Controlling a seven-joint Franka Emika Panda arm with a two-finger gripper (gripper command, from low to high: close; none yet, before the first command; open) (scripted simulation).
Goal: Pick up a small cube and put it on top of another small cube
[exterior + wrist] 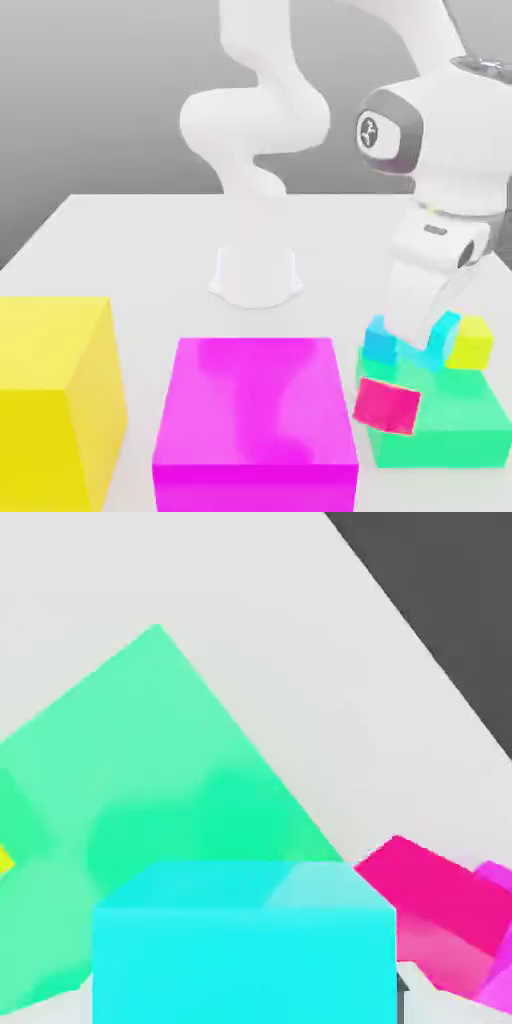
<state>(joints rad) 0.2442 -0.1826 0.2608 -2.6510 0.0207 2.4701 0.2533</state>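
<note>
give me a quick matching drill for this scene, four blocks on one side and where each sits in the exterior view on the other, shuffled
Things:
1. big yellow block
2. big magenta block
3. small pink-red cube
4. small yellow-green cube

Places:
A. on the green slab, near the exterior view's right edge
B. at the exterior view's left edge
C. in the front middle, between the yellow block and the green slab
D. at the green slab's front corner nearest the magenta block

Pairs: 1-B, 2-C, 3-D, 4-A
</note>
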